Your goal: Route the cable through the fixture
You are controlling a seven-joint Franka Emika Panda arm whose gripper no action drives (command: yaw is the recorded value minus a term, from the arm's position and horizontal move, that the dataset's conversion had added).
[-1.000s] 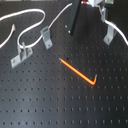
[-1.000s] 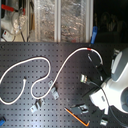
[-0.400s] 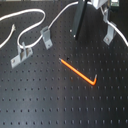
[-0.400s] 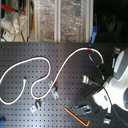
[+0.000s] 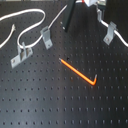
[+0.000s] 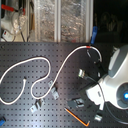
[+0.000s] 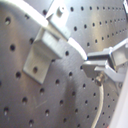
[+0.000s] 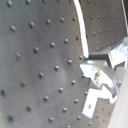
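Note:
The white cable (image 6: pixel 31 63) loops over the black perforated board, and its red band (image 6: pixel 89 46) is near the robot. In the first exterior view the cable (image 5: pixel 31 28) rises from the left to my gripper (image 5: pixel 67 22) at the top. Both wrist views show the fingers (image 7: pixel 107 61) shut on the cable (image 8: pixel 81 35), close above the board. A grey bracket fixture (image 7: pixel 46 41) sits right beside the gripper, and the cable runs past it. Two more fixtures (image 5: pixel 46 36) (image 5: pixel 20 54) stand at the first exterior view's left, and another (image 5: pixel 110 32) at its right.
An orange bent rod (image 5: pixel 78 73) lies on the board in the middle of the first exterior view and low in the second exterior view (image 6: pixel 78 116). The robot's white base (image 6: pixel 117 80) fills the second exterior view's right. Shelves with clutter stand behind the board.
My gripper has shifted slightly to the first exterior view's left with the cable in it. The cable loops and the orange rod have not moved.

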